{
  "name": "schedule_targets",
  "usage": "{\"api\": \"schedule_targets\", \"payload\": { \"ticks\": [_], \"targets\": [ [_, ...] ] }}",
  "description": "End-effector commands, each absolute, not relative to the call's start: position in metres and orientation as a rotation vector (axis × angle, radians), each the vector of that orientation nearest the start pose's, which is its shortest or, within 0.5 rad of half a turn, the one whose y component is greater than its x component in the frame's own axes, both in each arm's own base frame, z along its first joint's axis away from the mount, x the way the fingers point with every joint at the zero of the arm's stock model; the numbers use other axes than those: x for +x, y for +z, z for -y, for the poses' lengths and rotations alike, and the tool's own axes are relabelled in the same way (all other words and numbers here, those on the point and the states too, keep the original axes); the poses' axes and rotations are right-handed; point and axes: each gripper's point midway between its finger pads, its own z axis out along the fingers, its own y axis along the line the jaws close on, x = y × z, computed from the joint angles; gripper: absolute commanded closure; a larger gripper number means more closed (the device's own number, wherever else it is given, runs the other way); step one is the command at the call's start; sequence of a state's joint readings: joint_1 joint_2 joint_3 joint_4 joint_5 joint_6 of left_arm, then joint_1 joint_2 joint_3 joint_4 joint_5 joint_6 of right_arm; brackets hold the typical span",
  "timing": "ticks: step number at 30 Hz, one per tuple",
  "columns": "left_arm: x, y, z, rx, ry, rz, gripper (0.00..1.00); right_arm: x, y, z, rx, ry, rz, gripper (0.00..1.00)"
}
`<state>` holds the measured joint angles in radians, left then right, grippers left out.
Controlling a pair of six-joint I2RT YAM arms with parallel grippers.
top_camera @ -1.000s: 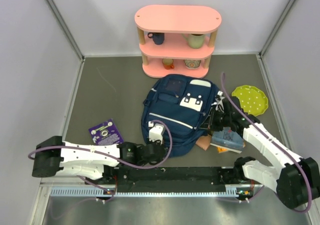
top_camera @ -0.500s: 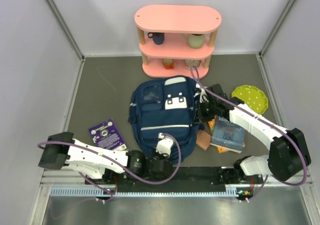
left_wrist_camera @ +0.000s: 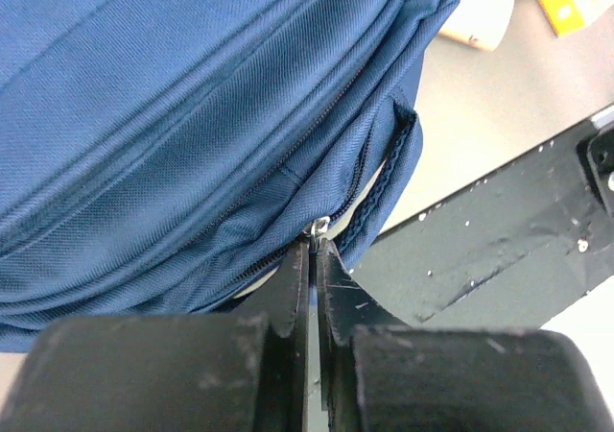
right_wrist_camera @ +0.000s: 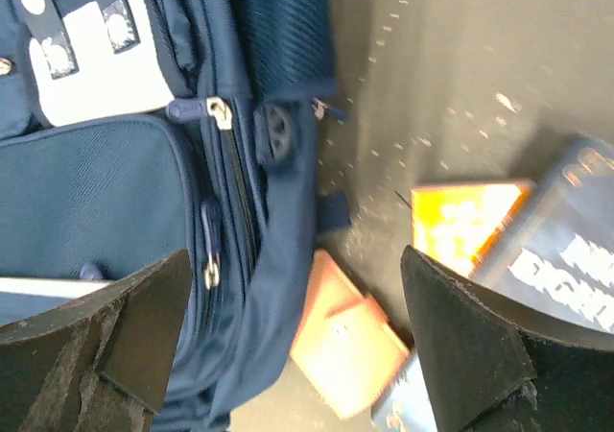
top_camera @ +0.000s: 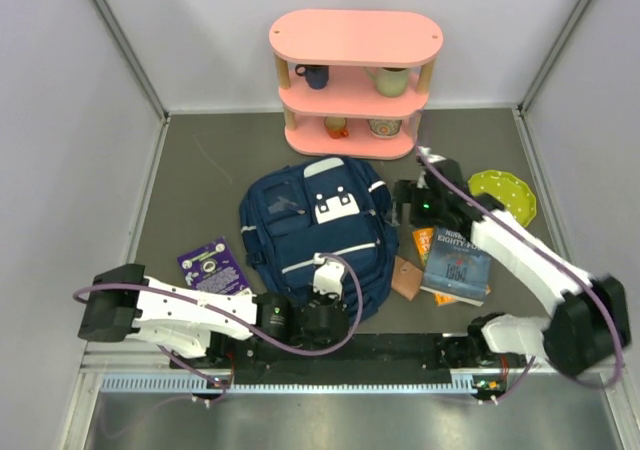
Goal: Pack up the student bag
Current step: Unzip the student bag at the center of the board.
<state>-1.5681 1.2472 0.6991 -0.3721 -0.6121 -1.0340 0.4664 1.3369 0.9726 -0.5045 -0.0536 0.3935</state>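
Note:
The student bag (top_camera: 312, 228), navy blue with thin white stripes and a white patch, lies flat in the middle of the table, top toward the shelf. My left gripper (top_camera: 326, 288) is at its near edge, shut on the metal zipper pull (left_wrist_camera: 318, 227); in the left wrist view the fingertips (left_wrist_camera: 305, 259) are pressed together on it. My right gripper (top_camera: 408, 210) hovers just right of the bag's upper side, open and holding nothing. In the right wrist view the right gripper (right_wrist_camera: 297, 326) spans the bag's side seam (right_wrist_camera: 278, 259) and a tan wallet-like item (right_wrist_camera: 350, 350).
A pink shelf (top_camera: 355, 80) with cups stands behind the bag. A green dotted plate (top_camera: 500, 192) lies at the right. Books (top_camera: 456, 266) and the tan item (top_camera: 405, 278) lie right of the bag. A purple booklet (top_camera: 212, 263) lies to the left.
The bag has slid and turned to the left. My right gripper has let go of the bag's side and opened. The left gripper stays shut at the bag's near edge.

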Motion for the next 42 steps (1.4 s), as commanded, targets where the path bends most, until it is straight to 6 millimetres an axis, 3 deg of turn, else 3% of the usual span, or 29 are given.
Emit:
{"api": "schedule_targets", "payload": {
  "ticks": [1, 2, 4, 6, 9, 12, 20, 27, 34, 37, 38, 39, 40, 42],
  "targets": [
    [0.092, 0.112, 0.321, 0.328, -0.659, -2.208, 1.00, 0.267, 0.180, -0.146, 0.130, 0.569, -2.275, 0.12],
    [0.094, 0.115, 0.324, 0.329, -0.668, -2.198, 1.00, 0.254, 0.172, -0.148, 0.136, 0.614, -2.294, 0.12],
    [0.095, 0.120, 0.332, 0.365, -0.673, -2.188, 1.00, 0.225, 0.182, -0.167, 0.143, 0.838, -2.287, 0.15],
    [0.097, 0.126, 0.341, 0.377, -0.693, -2.174, 1.00, 0.194, 0.168, -0.185, 0.166, 1.015, -2.357, 0.17],
    [0.098, 0.132, 0.356, 0.416, -0.718, -2.148, 1.00, 0.164, 0.159, -0.201, 0.191, 1.167, -2.399, 0.21],
    [0.101, 0.139, 0.369, 0.452, -0.726, -2.129, 1.00, 0.153, 0.156, -0.209, 0.238, 1.290, -2.383, 0.23],
    [0.104, 0.147, 0.385, 0.488, -0.743, -2.100, 1.00, 0.160, 0.145, -0.216, 0.300, 1.332, -2.374, 0.25],
    [0.101, 0.148, 0.385, 0.492, -0.768, -2.097, 1.00, 0.179, 0.141, -0.229, 0.289, 1.342, -2.377, 0.35],
    [0.105, 0.152, 0.387, 0.478, -0.765, -2.083, 1.00, 0.177, 0.130, -0.229, 0.269, 1.285, -2.414, 0.43],
    [0.105, 0.156, 0.390, 0.487, -0.776, -2.070, 1.00, 0.180, 0.126, -0.229, 0.265, 1.265, -2.418, 0.59],
    [0.105, 0.156, 0.390, 0.491, -0.777, -2.068, 1.00, 0.181, 0.124, -0.229, 0.252, 1.255, -2.417, 0.69],
    [0.104, 0.156, 0.391, 0.495, -0.776, -2.067, 1.00, 0.184, 0.123, -0.228, 0.249, 1.239, -2.420, 0.93],
    [0.104, 0.154, 0.388, 0.501, -0.761, -2.076, 1.00, 0.187, 0.126, -0.229, 0.243, 1.232, -2.409, 1.00],
    [0.106, 0.150, 0.380, 0.493, -0.732, -2.088, 1.00, 0.198, 0.129, -0.224, 0.219, 1.159, -2.379, 1.00]
  ]
}}
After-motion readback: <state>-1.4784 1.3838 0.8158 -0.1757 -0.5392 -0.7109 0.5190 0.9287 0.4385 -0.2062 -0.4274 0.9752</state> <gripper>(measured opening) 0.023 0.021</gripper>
